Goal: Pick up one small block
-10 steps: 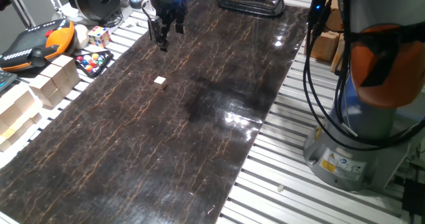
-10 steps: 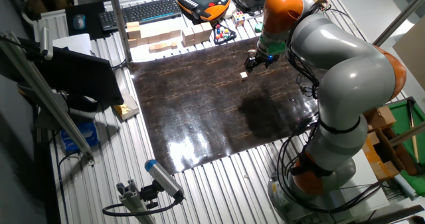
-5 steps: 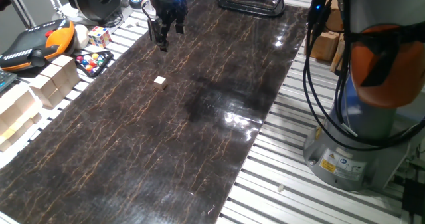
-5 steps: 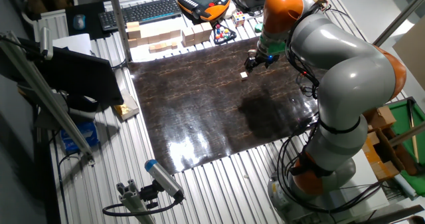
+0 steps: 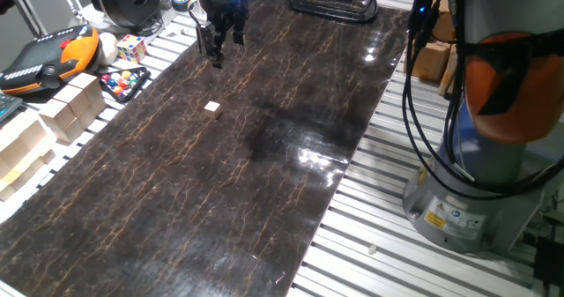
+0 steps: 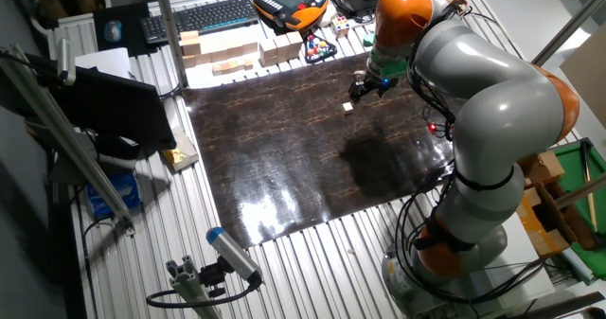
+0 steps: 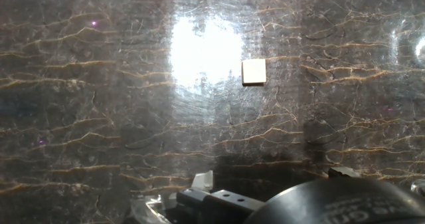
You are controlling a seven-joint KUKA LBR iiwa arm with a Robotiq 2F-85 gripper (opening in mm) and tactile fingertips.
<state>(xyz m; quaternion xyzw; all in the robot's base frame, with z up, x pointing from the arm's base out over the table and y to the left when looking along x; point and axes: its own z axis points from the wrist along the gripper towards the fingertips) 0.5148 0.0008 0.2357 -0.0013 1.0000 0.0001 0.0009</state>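
The small block [image 5: 212, 107] is a tiny pale cube lying alone on the dark marbled mat [image 5: 264, 174]. It also shows in the other fixed view [image 6: 348, 107]. In the hand view the block [image 7: 254, 72] sits upper right of centre beside a bright glare. My gripper [image 5: 225, 50] hangs above the mat, beyond the block and apart from it, fingers spread and holding nothing. From the other side the gripper [image 6: 360, 93] hovers just right of the block. The hand view shows the hand's dark body at the bottom edge, and parts of the fingers.
Large pale wooden blocks [image 5: 70, 107] line the mat's left edge. Beside them are a multicoloured puzzle cube [image 5: 131, 48], a tray of coloured balls [image 5: 123, 81] and an orange pendant [image 5: 48, 59]. A black clamp [image 5: 333, 2] lies at the far end. The arm's base [image 5: 476, 174] stands right.
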